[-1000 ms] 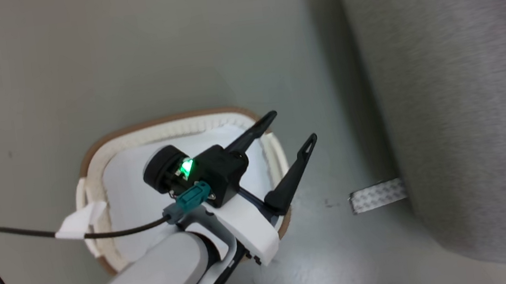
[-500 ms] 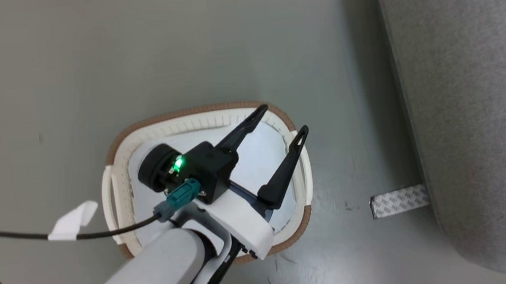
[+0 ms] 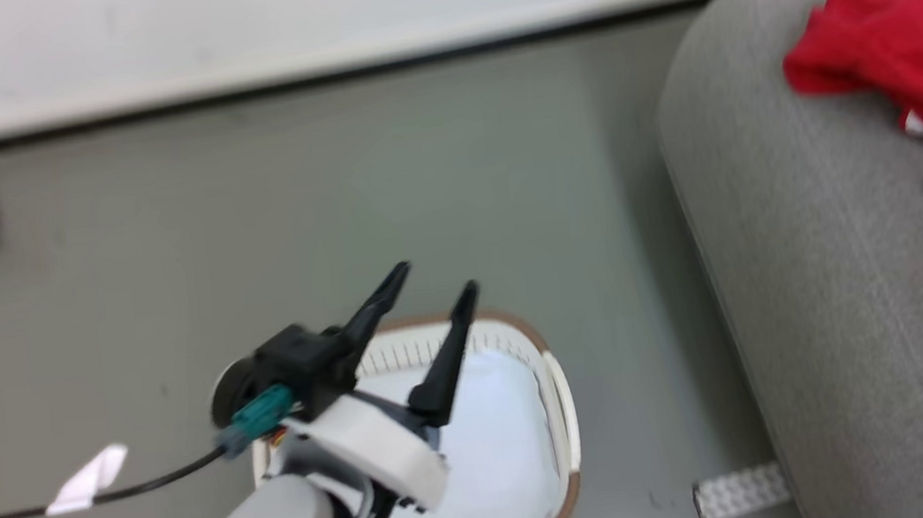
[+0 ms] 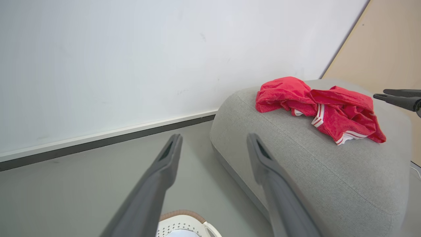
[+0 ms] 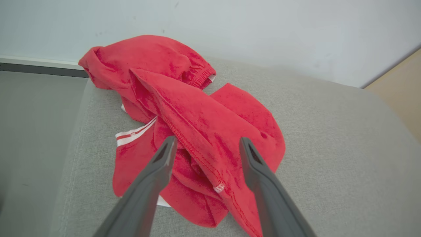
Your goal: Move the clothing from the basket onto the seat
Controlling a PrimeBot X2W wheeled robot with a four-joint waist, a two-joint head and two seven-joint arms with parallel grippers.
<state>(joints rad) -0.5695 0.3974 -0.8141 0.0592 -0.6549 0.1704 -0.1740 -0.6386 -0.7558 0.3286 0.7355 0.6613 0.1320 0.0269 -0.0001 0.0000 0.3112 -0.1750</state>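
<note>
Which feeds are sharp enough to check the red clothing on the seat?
Head view: motion-smeared, left gripper and basket soft. Left wrist view: clothing crisp, near fingers defocused. Right wrist view: clothing sharpest, stitching readable, even light, no glare.

Crumpled clothing [image 5: 197, 131] (red, white-striped) lies on the seat [image 5: 329, 148], basket [image 3: 564, 408] on floor [image 3: 250, 231].

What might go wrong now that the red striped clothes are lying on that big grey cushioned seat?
1. A raised fold of the red soft-fabric clothing sits beyond the fingers of the open right gripper; moving closer might snag it and drag it along.
2. The pile lies near the rounded edge of the grey upholstered seat, so a tug may slide it onto the floor.
</note>
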